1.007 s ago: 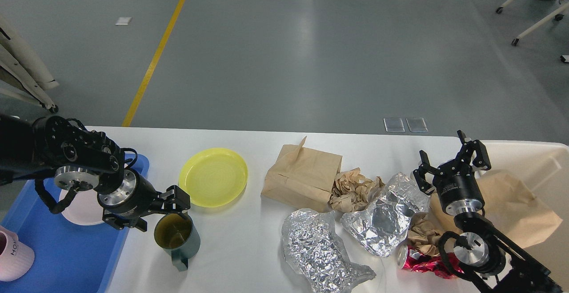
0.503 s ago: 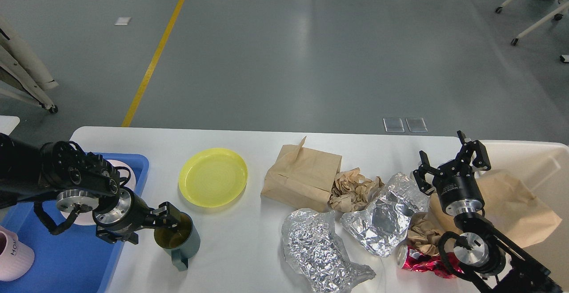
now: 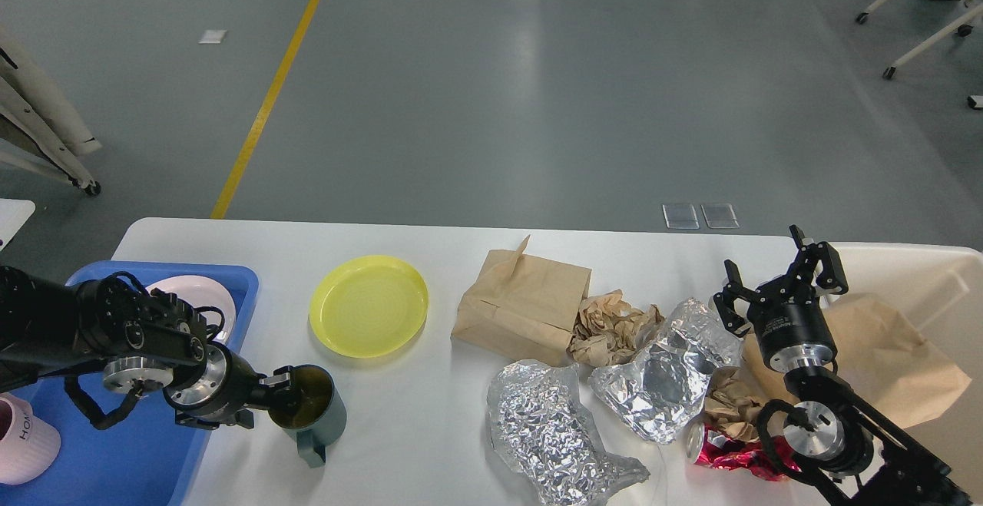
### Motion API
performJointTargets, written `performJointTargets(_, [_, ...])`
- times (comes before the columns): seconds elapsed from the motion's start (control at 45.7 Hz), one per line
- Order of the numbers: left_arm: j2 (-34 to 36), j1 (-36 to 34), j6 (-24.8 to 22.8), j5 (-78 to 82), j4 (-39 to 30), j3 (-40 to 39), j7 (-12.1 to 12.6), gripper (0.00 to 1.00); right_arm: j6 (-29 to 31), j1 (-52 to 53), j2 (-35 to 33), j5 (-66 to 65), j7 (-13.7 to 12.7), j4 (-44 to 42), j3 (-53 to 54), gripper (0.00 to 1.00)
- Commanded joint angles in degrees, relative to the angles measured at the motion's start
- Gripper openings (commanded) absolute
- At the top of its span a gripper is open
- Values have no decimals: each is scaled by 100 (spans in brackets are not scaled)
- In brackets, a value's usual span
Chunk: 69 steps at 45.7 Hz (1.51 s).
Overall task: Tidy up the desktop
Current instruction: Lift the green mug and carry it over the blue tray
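The white desktop point(image 3: 430, 406) holds a dark green mug point(image 3: 311, 418), a yellow plate point(image 3: 369, 305), a brown paper bag point(image 3: 522, 306), crumpled brown paper point(image 3: 610, 325), two crumpled foil sheets point(image 3: 664, 368) point(image 3: 553, 433) and a crushed red can point(image 3: 729, 452). My left gripper point(image 3: 286, 395) is down at the mug's left rim, with one finger seeming to reach inside. Its dark fingers blend into the mug. My right gripper point(image 3: 776, 276) is open and empty, above the right foil sheet.
A blue tray point(image 3: 138, 452) at the left edge holds a pink plate point(image 3: 192, 295) and a pink cup point(image 3: 23, 437). A cream-white bin point(image 3: 921, 268) at the right holds a brown paper bag point(image 3: 891, 360). More crumpled paper point(image 3: 729, 402) lies by my right arm.
My left gripper has come down and toward me from above the mug to its left rim. The mug has not moved. The right arm has stayed still.
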Motion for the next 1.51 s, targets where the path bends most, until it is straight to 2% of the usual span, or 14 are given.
performJointTargets(0.0, [-11, 66, -24, 5, 2, -21, 17, 20, -7, -1, 0, 0, 0, 0, 0, 100])
performJointTargets(0.131, [-38, 101, -121, 5, 2, -144, 26, 1, 2, -1, 0, 0, 0, 0, 0, 100])
performJointTargets(0.263, [-47, 92, -24, -4, 46, -153, 70, 0, 2, -1, 0, 0, 0, 0, 0, 100])
performJointTargets(0.372, [-64, 92, 186, -4, 55, -170, 263, 0, 2, -1, 0, 0, 0, 0, 0, 100])
performJointTargets(0.591, [-29, 57, 143, 14, 11, -197, 228, 0, 2, -10, 0, 0, 0, 0, 0, 100])
performJointTargets(0.657, [6, -30, -6, 14, -42, -162, 263, 0, -7, -1, 0, 0, 0, 0, 0, 100])
performJointTargets(0.722, [15, -206, -374, 14, -103, -82, 307, 0, 2, -1, 0, 0, 0, 0, 0, 100])
performJointTargets(0.788, [15, -530, -953, 14, -148, 66, 386, 0, 2, -1, 0, 0, 0, 0, 0, 100])
performJointTargets(0.876, [102, -1207, -1973, 14, -253, 339, 457, 0, 2, -1, 0, 0, 0, 0, 0, 100])
performJointTargets(0.963, [340, -1962, -2546, 14, -656, 524, 466, 0, 2, -1, 0, 0, 0, 0, 0, 100])
performJointTargets(1.248, [129, -5100, -2687, -30, -2107, 1886, 386, 0, 2, -1, 0, 0, 0, 0, 0, 100])
performJointTargets(1.335, [-37, -5418, -2740, -74, -2344, 1974, 351, 0, -7, -1, 0, 0, 0, 0, 0, 100])
performJointTargets(1.423, [-99, -5357, -2766, -83, -2363, 2027, 114, 0, 2, -10, 0, 0, 0, 0, 0, 100])
performJointTargets(1.489, [-12, -5313, -2784, -22, -2345, 2158, 53, 0, 2, -1, 0, 0, 0, 0, 0, 100])
